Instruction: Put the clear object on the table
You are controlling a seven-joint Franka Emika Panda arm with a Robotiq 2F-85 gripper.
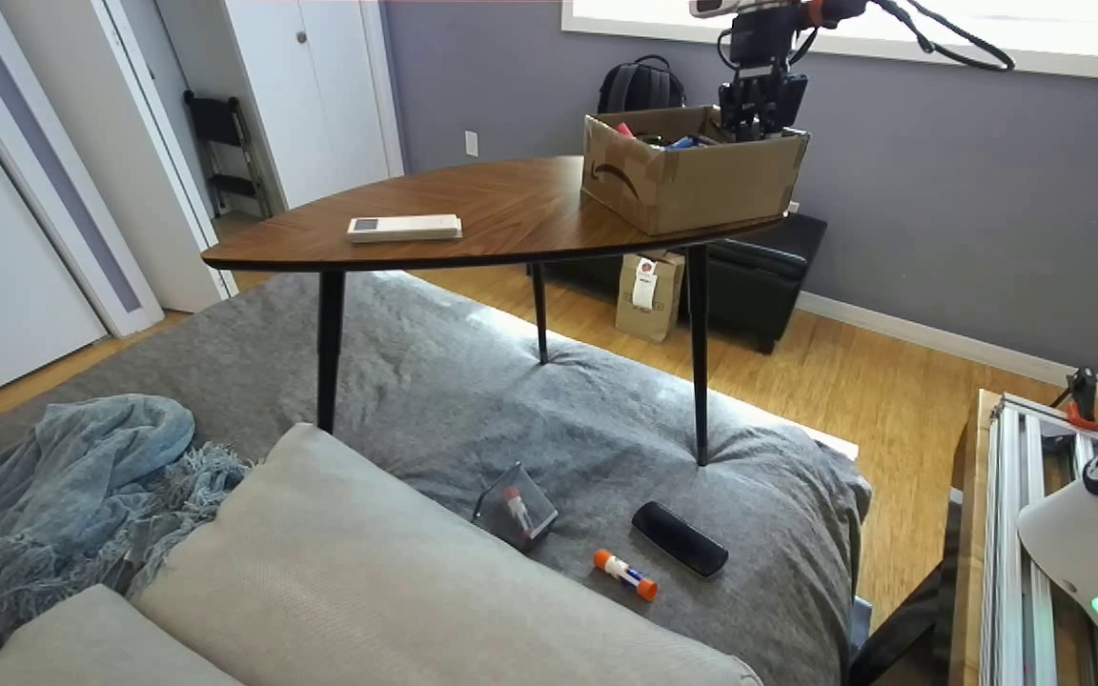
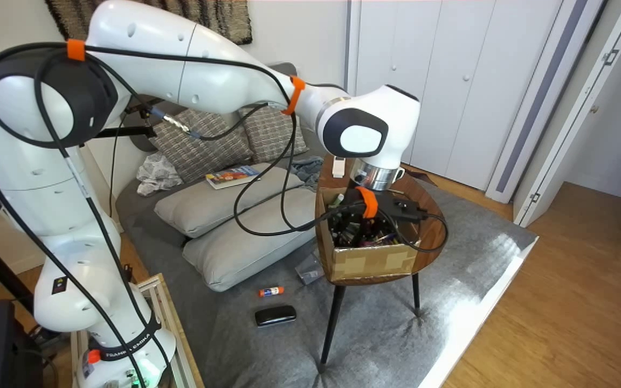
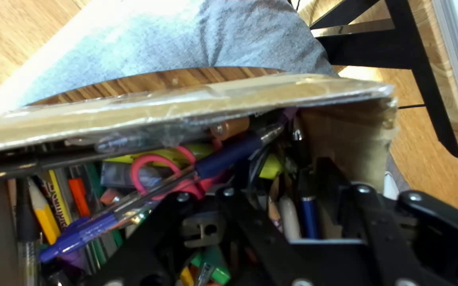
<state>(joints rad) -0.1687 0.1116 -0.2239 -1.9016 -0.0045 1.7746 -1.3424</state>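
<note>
A clear, box-like object [image 1: 538,497] lies on the grey bedding below the table; it also shows in an exterior view [image 2: 309,269], partly beside the table's edge. A red and white shape shows in or through it. The reddish-brown table [image 1: 511,195] stands on the bedding on thin black legs. My gripper [image 1: 754,119] points down into the open cardboard box [image 1: 730,186] on the table. In the wrist view my gripper [image 3: 288,176] has its fingers apart, with pens visible between and below them. The fingertips are dark and partly hidden among the contents.
The cardboard box holds pens, pencils, pink scissors [image 3: 165,171] and markers. A white device [image 1: 404,227] lies on the table. On the bedding are an orange-capped glue stick [image 1: 625,574], a black case [image 1: 680,538] and a large pillow [image 1: 416,572].
</note>
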